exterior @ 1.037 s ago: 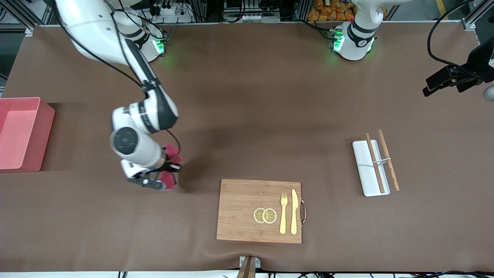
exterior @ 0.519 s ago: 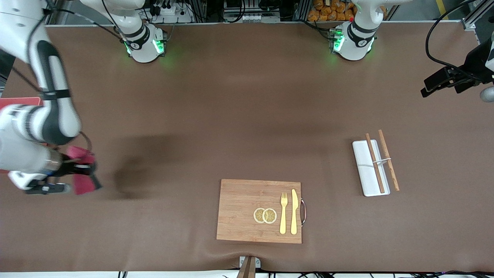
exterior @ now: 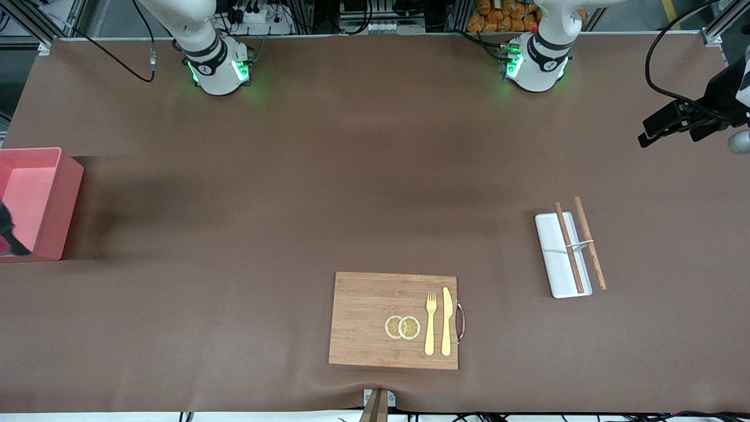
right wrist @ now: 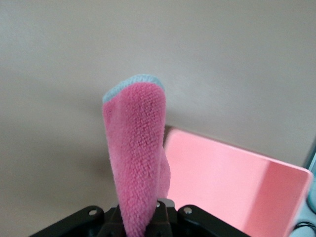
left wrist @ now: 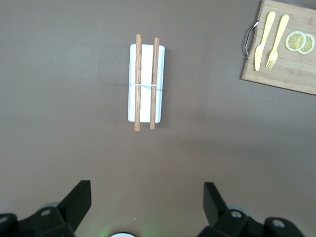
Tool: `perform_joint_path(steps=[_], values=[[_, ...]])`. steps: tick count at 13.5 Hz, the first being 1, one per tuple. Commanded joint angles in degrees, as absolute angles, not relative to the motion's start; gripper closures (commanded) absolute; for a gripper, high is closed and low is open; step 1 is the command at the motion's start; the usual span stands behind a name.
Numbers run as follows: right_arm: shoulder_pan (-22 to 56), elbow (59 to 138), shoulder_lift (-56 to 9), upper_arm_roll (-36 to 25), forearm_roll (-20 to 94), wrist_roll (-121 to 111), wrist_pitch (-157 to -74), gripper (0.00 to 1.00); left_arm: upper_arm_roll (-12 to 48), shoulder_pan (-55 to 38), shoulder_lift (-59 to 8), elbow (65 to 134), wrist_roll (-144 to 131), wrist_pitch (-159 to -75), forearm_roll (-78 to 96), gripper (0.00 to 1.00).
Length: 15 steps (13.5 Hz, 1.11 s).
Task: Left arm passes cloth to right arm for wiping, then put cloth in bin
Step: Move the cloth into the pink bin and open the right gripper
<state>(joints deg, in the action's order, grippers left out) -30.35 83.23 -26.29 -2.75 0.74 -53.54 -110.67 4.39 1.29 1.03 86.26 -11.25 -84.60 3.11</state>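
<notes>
Fingers of my right hand [right wrist: 143, 224] are clamped shut on the cloth [right wrist: 138, 163], which sticks out from between them as a folded pink strip with a pale blue edge. I see that hand at the right arm's end of the worktop [exterior: 351, 176], over the bin [exterior: 53, 202], with only a dark sliver of it showing in the front view. I can see nothing lying in the part of the bin that shows. My left hand [left wrist: 147, 207] waits, wide open and holding nothing, high over the white tray [exterior: 556, 258] with two wooden sticks [exterior: 580, 243] across it.
</notes>
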Motion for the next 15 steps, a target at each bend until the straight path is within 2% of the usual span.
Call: perform_joint_path(steps=[1,4,5,6,7,11,15], values=[[-36.36,80.51,-29.95,-1.32,-0.97,-60.88,-112.57,1.00,4.39,1.14,2.46,87.28,-10.28,-85.25,1.41,0.00],[-41.29,80.59,-34.96,-1.32,-0.79,-64.68,-116.89,1.00,4.31,1.14,2.46,87.28,-10.28,-85.25,1.41,0.00],[-42.35,80.60,-37.33,-1.32,-0.44,-64.60,-117.33,0.74,4.31,1.14,2.46,87.28,-10.28,-85.25,1.41,0.00],[-42.62,80.60,-39.53,-1.23,-0.18,-64.43,-118.64,0.18,4.31,1.14,2.55,87.28,-10.28,-85.17,1.41,0.00],[-43.24,80.94,-40.86,-1.23,0.26,-64.60,-121.87,0.00,4.31,1.14,2.64,87.10,-10.28,-85.08,1.41,0.00],[-43.16,81.21,-39.38,-1.14,-0.09,-66.80,-122.08,0.00,4.31,1.14,2.55,87.10,-10.28,-85.08,1.41,0.00],[-38.07,81.30,-32.01,-1.14,-0.70,-59.62,-112.00,0.00,4.31,1.23,2.55,87.28,-10.28,-84.99,1.41,0.00]])
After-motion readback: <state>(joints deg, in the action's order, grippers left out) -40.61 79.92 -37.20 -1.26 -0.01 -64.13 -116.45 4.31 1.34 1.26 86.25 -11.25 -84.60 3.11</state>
